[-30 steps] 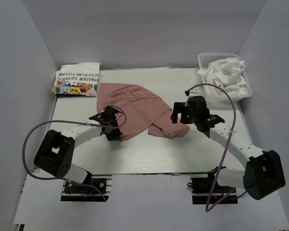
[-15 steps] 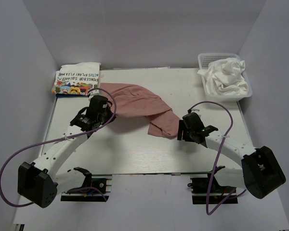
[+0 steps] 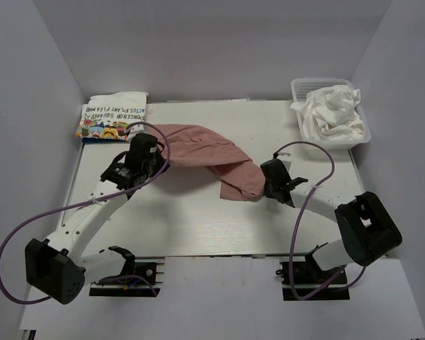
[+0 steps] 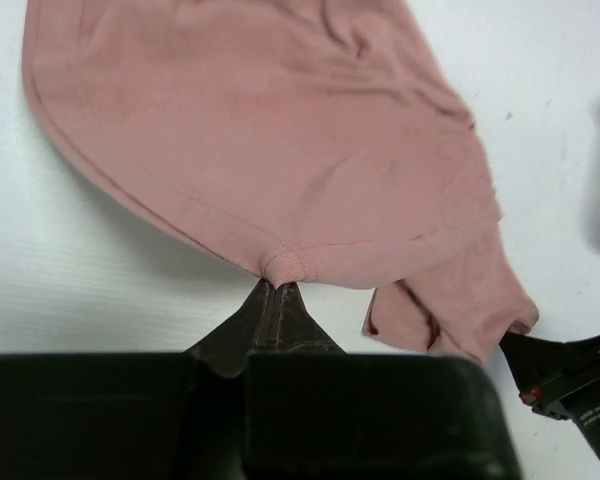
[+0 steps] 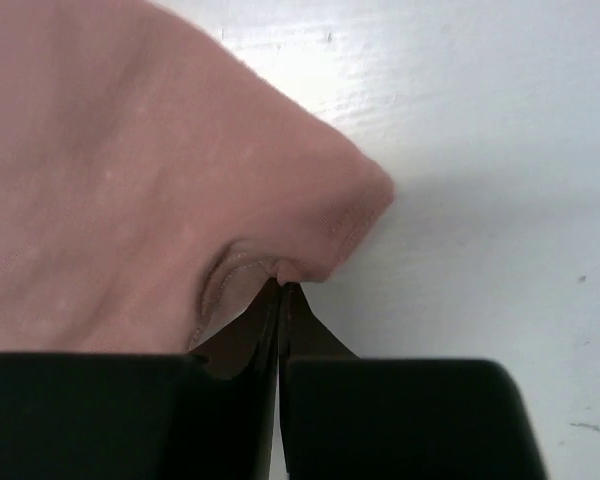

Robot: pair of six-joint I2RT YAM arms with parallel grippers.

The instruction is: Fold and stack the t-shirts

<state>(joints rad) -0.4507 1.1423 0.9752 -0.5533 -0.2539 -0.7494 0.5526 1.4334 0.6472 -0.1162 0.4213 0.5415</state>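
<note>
Showing two pinch grasps on one garment, read from the arm bases outward. On the table (image 3: pixel 198 223), the dusty pink t-shirt (image 3: pixel 198 145) lies as a crumpled diagonal band across the middle, with its left end farther back and its right end bunched nearer the front.

The left gripper (image 4: pixel 278 292) has its jaws pressed together on a small tuck of the stitched hem at the shirt's left edge. The right gripper (image 5: pixel 280 288), with jaws likewise brought together, nips a puckered bit of hem at the bunched right corner, just above the table surface.

The cloth is judged light, limp and without stiffness. It will likely sag and fold on itself between the two holds rather than keep any shape. The doubled, stitched hem should give the firmest purchase. Holds set wide apart at hem corners or shoulder seams should let the fabric hang flat, whereas so shallow a pinch may slip under tension.

Farther back at the left corner, a folded printed t-shirt (image 3: pixel 113 117) marks the stack. At the far right, a basket (image 3: pixel 324 81) holds crumpled white t-shirts (image 3: pixel 333 110) not yet folded.
</note>
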